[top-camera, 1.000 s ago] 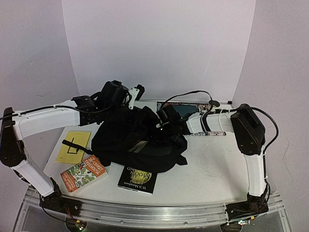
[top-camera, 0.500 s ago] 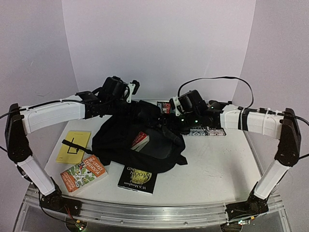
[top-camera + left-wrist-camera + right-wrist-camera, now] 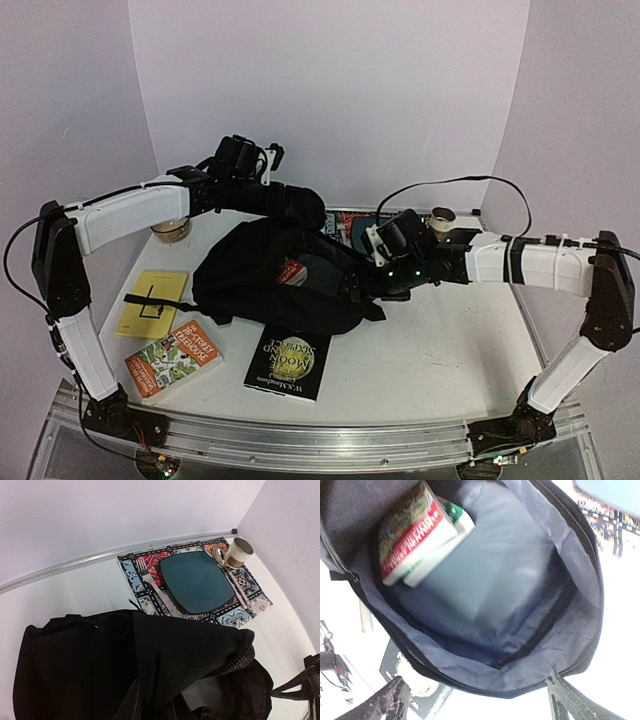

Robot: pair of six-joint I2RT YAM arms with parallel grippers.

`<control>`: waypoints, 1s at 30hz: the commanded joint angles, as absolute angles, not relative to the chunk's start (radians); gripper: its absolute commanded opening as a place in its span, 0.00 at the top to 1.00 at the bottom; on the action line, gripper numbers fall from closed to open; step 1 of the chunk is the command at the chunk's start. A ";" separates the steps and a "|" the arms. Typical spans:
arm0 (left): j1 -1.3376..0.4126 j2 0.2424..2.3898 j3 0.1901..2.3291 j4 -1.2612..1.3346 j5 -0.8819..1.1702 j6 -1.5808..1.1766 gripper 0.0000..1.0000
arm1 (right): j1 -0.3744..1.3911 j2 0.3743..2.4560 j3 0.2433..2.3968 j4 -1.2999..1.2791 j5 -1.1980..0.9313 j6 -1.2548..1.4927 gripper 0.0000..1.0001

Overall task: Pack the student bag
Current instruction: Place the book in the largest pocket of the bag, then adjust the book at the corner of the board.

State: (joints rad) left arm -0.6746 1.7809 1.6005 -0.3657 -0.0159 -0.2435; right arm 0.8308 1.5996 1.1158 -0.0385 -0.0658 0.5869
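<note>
The backpack lies in the middle of the table with its mouth open toward the right arm and its top edge drawn up toward the end of the left arm. The right fingers are spread wide apart, one at each lower corner of the wrist view, with nothing between them. They hang just over the near rim of the bag's opening; whether they touch the cloth cannot be told. Inside, against the grey lining, a red and white book and a green and white one lie tilted in the far corner. The left fingers are lost in the black cloth at the bag's raised top. The left wrist view shows only a fold of that cloth across its lower half, so whether they pinch it or how wide they stand cannot be told. Behind the bag a dark plate sits on a patterned mat with a fork beside it and a cup at the mat's corner. On the near side of the table lie a yellow book, a colourful book and a black book, the last just beside the bag.
</note>
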 commanded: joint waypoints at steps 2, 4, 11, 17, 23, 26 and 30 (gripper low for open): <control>-0.672 1.695 1.541 -0.298 0.097 -0.289 0.62 | 0.838 1.545 1.066 -0.072 -0.064 0.592 0.04; -0.672 1.651 1.476 -0.298 0.123 -0.327 0.52 | 0.839 1.533 1.049 -0.072 -0.069 0.599 0.04; -0.686 1.428 1.240 -0.305 0.163 -0.452 0.26 | 0.848 1.470 0.976 -0.072 -0.063 0.627 0.02; -0.760 1.286 1.053 -0.326 0.148 -0.561 0.17 | 0.868 1.435 0.922 -0.071 -0.057 0.653 0.02; -0.876 1.262 0.892 -0.329 0.135 -0.693 0.11 | 0.918 1.439 0.882 -0.018 -0.059 0.716 0.02; -0.914 1.281 0.834 -0.328 0.126 -0.743 0.10 | 0.951 1.452 0.863 0.029 -0.054 0.747 0.03; -0.938 1.314 0.780 -0.310 0.103 -0.795 0.09 | 0.992 1.493 0.859 0.069 -0.049 0.768 0.04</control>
State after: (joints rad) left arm -0.9220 1.2914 0.8122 -0.3416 0.1326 -0.7083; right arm 0.9555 1.4639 0.8655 0.0209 -0.0643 0.7252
